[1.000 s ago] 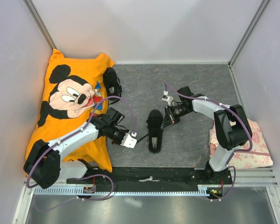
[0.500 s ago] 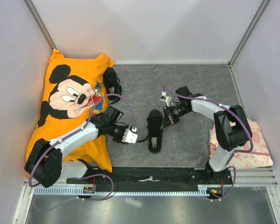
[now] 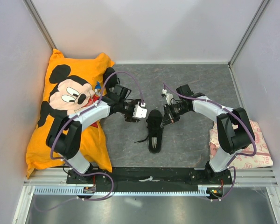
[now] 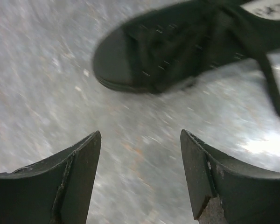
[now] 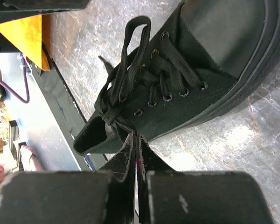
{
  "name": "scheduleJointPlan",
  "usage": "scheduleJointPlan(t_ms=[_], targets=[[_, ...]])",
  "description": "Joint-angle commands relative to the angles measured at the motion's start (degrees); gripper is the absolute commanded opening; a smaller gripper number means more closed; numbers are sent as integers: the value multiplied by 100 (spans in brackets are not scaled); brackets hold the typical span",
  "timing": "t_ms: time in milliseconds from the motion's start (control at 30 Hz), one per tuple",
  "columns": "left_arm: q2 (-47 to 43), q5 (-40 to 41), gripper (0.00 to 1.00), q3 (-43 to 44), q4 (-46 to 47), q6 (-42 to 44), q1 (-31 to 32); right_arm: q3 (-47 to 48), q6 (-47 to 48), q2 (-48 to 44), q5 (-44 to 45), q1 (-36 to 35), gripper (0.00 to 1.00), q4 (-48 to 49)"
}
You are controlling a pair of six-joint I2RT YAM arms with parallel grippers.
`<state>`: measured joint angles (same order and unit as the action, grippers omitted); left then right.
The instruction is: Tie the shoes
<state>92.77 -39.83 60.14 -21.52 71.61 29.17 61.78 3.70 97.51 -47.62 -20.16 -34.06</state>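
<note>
- The left claw [image 3: 139, 112] is spread wide and holds nothing, its 2 fingers [image 4: 79, 179] framing bare desk [image 4: 140, 140]; the right claw [image 3: 167, 115] is pressed fully closed with its tips at the shoe's side wall; whether a lace strand is caught between them cannot be told.
- The shoe [image 3: 154, 133] lies mid-desk between the 2 claws; its long axis runs near-to-far, with the toe away from the arm bases and the opening toward them.
- The laces [image 5: 130, 60] sit in loose loops over the tongue, which I judge is no finished bow; 1 loose end [image 3: 143, 139] trails onto the desk on the shoe's left side.
- From the left claw, the blurred toe cap lies just ahead and apart, with the shoe's length crossing its view.
- The trailing end is on the left claw's side, so that claw looks the nearer to take it; it would need to move back along the shoe toward the bases.
- The second shoe [image 3: 110, 79] rests against the orange pillow [image 3: 67, 100], well apart; a pink cloth [image 3: 254, 149] lies at the far right.
</note>
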Motion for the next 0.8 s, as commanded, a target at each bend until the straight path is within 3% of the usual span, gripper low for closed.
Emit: scheduleJointPlan(t_ms=[0,200,500,767], targets=[[373,-428,75,559,-229,923,176,71,-212,-215,86,-40,0,286],[891,-552,73,1052,-1221,1785,431,106,-291,-198,121,-49,0,321],[1260,-446,72,1333,-1337,2023,678,133,-300,-233,112,-40,0,321],[1577,-227,58,1501,-1486,2322,836,106,-291,-259,95,-40,0,321]])
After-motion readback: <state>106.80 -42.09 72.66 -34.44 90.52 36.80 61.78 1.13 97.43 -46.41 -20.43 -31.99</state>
